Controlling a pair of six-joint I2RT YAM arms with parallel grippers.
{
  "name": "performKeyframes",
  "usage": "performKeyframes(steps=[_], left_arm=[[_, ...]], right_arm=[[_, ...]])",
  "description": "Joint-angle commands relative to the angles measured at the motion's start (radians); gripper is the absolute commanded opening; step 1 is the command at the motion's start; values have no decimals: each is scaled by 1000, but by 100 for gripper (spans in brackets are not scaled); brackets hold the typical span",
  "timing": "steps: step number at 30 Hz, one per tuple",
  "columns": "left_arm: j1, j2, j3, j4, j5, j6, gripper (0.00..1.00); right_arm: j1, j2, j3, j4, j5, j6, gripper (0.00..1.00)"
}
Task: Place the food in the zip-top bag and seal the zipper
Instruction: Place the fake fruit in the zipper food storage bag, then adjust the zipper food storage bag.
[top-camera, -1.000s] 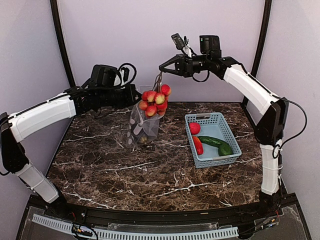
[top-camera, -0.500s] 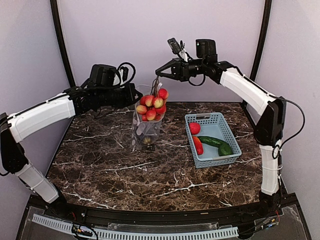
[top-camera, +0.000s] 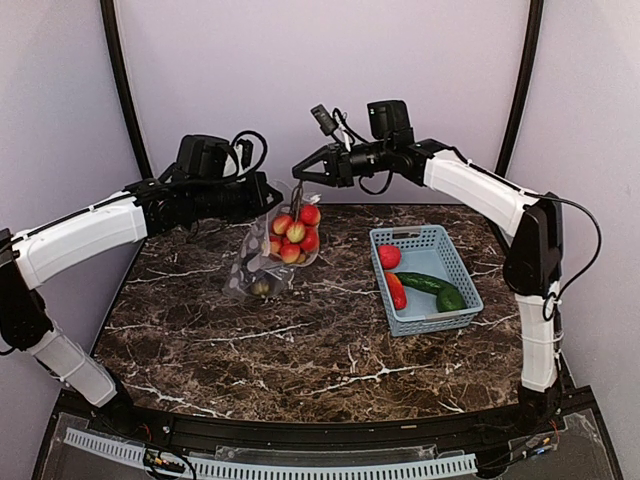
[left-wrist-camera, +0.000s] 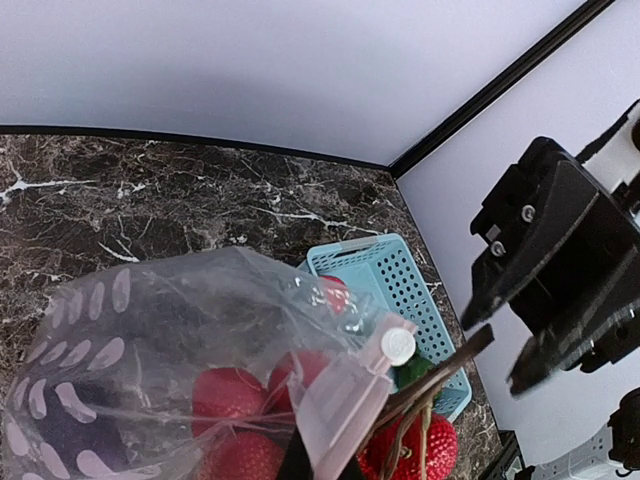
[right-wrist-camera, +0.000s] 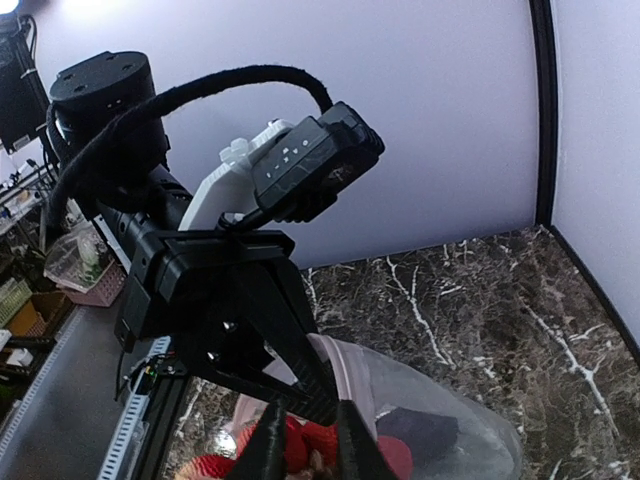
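Berries half into the hanging bag, both arms up at the back of the table.
The bag (top-camera: 262, 262) hangs from the left gripper (top-camera: 268, 196), which is clamped on its mouth edge by the zipper (left-wrist-camera: 343, 398). Its long axis runs steeply down and tilts left, mouth up; can't tell if the bottom touches the table (top-camera: 300, 350). The berries (top-camera: 293, 232) sit at the mouth, some red seen through the plastic and some outside the rim, with the stem pointing up. The right gripper (top-camera: 300, 174) is above them, jaws narrowly parted with the stem tip between. There is a dark piece low in the bag. The basket (top-camera: 441, 322) is well apart to the right and holds the tomato (top-camera: 389, 256), pepper (top-camera: 397, 291) and cucumber (top-camera: 430, 284). The back wall is close behind the grippers; bare table lies in front and to the left.
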Motion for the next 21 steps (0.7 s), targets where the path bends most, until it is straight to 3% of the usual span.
performKeyframes(steps=[1,5,13,16,21], left_arm=[[4,-37,-2,33,-23,-15,1],[8,-60,6,-7,-103,-38,1],[46,-77,-59,114,-44,-168,1],[54,-76,-63,129,-44,-183,1],[56,-75,-67,147,-44,-187,1]], right_arm=[[18,-21,52,0,58,23,30],[17,-67,90,-69,101,-8,47],[-15,-187,129,-250,374,-102,63],[-69,-266,-29,-255,424,-68,62],[-96,-332,-356,-204,305,-15,58]])
